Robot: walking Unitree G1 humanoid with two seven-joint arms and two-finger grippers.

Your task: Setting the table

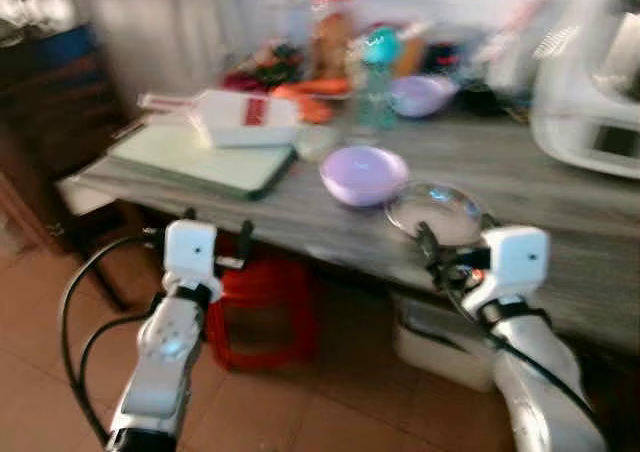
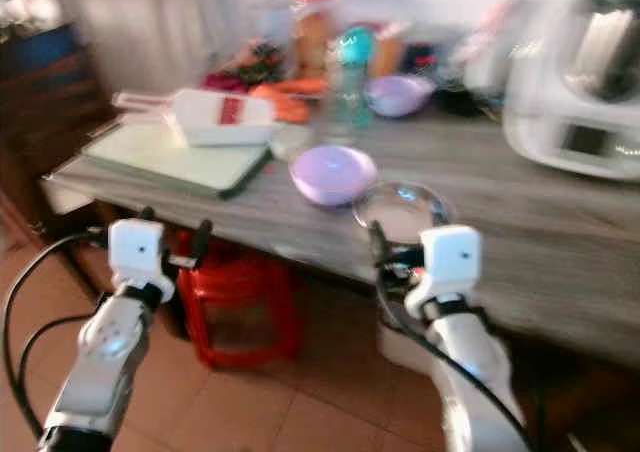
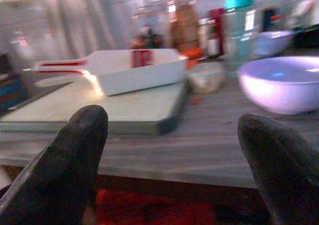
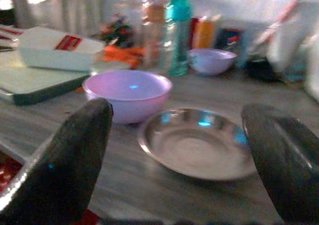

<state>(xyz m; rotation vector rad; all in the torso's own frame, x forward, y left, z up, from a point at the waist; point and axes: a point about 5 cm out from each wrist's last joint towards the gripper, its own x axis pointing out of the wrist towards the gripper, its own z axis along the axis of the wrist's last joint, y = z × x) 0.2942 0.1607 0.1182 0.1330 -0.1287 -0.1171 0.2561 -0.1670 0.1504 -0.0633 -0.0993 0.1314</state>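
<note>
A lilac bowl [image 1: 363, 174] sits near the front edge of the grey wooden table [image 1: 560, 222]. A shallow steel dish [image 1: 435, 212] lies just to its right. My right gripper [image 1: 452, 248] is open at the table's edge, facing the dish [image 4: 197, 145] with nothing between its fingers [image 4: 79, 155]. My left gripper [image 1: 217, 234] is open above the level of the table top, in front of the pale green cutting board [image 1: 200, 157]. Its fingers [image 3: 65, 165] hold nothing. A second lilac bowl [image 1: 421, 94] stands further back.
A white scoop-like box with a red handle [image 1: 245, 119] rests on the board. Jars, a teal-capped bottle [image 1: 378, 77] and clutter line the back. A white appliance [image 1: 590, 82] stands at right. A red stool [image 1: 265, 312] and a white box [image 1: 440, 344] sit under the table.
</note>
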